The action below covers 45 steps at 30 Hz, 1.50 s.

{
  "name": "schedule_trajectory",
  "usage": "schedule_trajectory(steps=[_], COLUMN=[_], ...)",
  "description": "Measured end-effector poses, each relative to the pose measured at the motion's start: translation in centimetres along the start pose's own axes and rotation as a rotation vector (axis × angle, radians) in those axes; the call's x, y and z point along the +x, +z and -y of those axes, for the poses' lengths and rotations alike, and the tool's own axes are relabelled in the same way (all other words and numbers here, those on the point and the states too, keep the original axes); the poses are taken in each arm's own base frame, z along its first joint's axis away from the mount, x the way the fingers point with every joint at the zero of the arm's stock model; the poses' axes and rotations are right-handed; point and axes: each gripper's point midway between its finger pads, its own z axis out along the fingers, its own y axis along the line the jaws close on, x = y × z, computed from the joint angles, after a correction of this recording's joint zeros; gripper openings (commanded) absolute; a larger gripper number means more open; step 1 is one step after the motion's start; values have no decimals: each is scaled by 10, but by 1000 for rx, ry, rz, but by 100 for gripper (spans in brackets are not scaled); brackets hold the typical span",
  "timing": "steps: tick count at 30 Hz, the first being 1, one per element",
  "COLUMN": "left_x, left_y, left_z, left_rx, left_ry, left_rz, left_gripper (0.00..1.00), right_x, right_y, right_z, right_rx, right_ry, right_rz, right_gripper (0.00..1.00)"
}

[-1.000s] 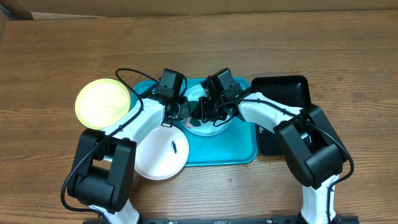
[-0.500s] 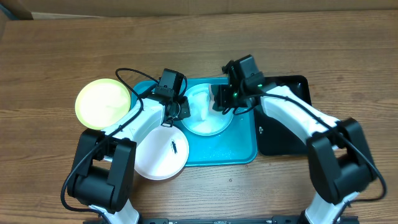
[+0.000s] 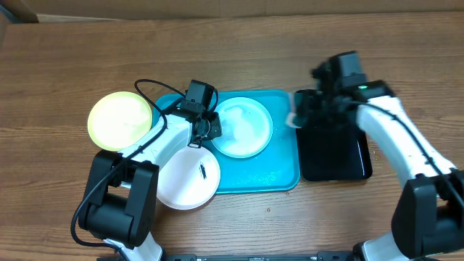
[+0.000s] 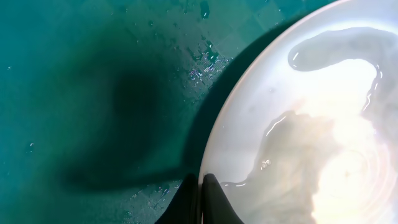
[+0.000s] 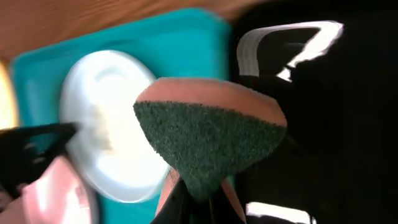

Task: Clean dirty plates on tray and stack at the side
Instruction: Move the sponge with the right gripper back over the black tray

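Pinching blue plate [image 3: 246, 129], left end effector [image 4: 200, 193], right end effector [image 5: 198, 196] gripping sponge [image 5: 208, 137] (near black tray [image 3: 333, 156])

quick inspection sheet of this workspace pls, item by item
surface: wooden table
job's things: pale blue plate, wet, on turquoise tray; yellow-green plate on the table; white plate bears a dark smear
clutter: black tray right of the turquoise tray
hands: left hand shut on the pale blue plate's rim; right hand shut on a sponge over the black tray
cables: black cable loops by the left arm
surroundings: pale strip beyond the table's far edge
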Motion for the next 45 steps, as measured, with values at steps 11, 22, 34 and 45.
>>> schedule_trajectory(steps=[11,22,34,45], left_x=[-20,-57,-65,-81], left_y=[-15,-36,-39,-53], left_z=[6,21,24,38], left_rx=[-14,-3,6,46], left_ry=[82,144,146,149], left_rz=[29,122,149,182], left_gripper=[4,4,4,4], right_x=[-9,-3,10,19], right_y=[-38,-56,-37,-25], right_z=[100,143,108,87], right_rx=[118,191,211,277], right_ry=[211,286,128,14], right_rz=[33,37,-43,-83], right_gripper=[4,4,4,4])
